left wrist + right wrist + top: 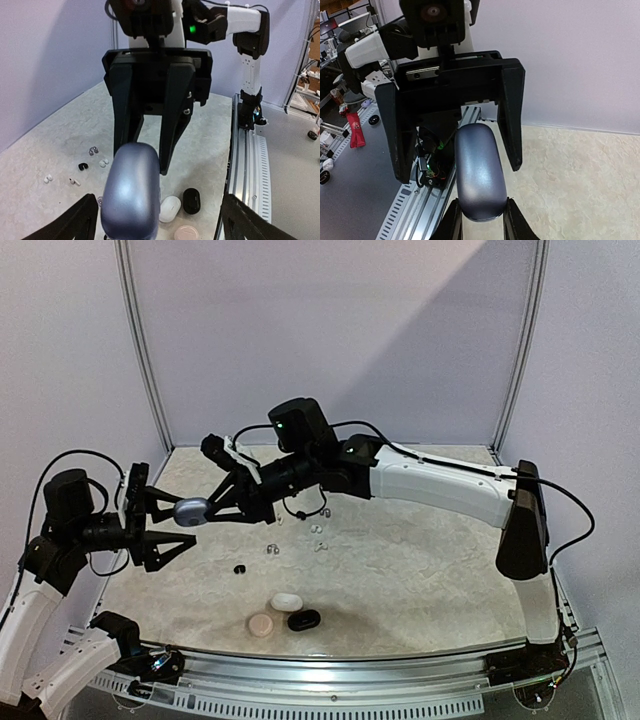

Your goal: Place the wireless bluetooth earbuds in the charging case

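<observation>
Spread wide, the left fingers (165, 545) stand at centre left of the overhead view, either side of a blue-grey charging case (190, 510) in mid-air, gripping nothing. The right fingers (225, 502) pinch that case from the opposite end. Tiny earbuds (272, 548) (one black, the others pale) lie scattered on the worktop (430, 560) mid-frame.

From the left wrist, the left fingers (75, 222) sit in the bottom corners, apart from the glossy, pebble-shaped charging case (132, 190); the right fingers (175, 110) close on its far end. White, grey and black earbuds (103, 162) dot the lower left.

From the right wrist, the right fingers (451, 222) press the charging case (477, 170) at the bottom edge, and the left fingers (512, 115) flank it untouching.
</observation>
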You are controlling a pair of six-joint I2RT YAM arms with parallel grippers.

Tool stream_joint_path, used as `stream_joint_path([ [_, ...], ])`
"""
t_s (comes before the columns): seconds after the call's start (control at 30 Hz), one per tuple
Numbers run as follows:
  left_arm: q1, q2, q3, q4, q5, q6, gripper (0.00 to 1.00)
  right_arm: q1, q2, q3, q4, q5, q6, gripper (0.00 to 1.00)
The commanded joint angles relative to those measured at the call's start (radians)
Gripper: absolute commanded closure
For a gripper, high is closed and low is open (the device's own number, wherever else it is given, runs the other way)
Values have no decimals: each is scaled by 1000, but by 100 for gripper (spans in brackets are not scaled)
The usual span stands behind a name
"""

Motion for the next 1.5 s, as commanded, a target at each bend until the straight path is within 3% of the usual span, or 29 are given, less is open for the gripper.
stream_joint_path([
  [0.0,-13,-7,5,-175,-40,171,20,3,-67,12,-70,74,-69,100],
  [0.1,-14,-14,-21,-54,-60,69,44,4,-77,3,-59,78,-71,100],
  [0.17,-15,-22,-50,37,-43,-24,52,4,-75,2,-56,79,-70,100],
  [0.37,-19,-49,-90,162,-30,-127,65,5,-75,-1,-49,70,-66,100],
  [0.63,-21,-39,-91,257,-26,-221,62,4,-73,-2,-45,74,-71,100],
  [0.8,-23,-36,-91,244,-15,-215,78,5,-75,-1,-42,72,-67,100],
  [0.97,-27,-34,-87,226,-11,-202,86,5,-78,-5,-35,70,-61,100],
  [1.07,-27,-34,-88,225,-14,-196,100,4,-79,-8,-26,74,-58,100],
  [1.17,-28,-36,-85,224,-31,-176,100,5,-81,-11,-26,94,-51,59],
  [1.23,-28,-38,-78,191,-41,-114,100,4,-81,-11,-27,106,-53,42],
  [1.3,-30,-37,-69,159,-59,-53,100,7,-78,-10,-21,115,-55,33],
  [1.47,-44,-30,-48,139,-57,13,100,22,-51,4,-10,145,-61,29],
])
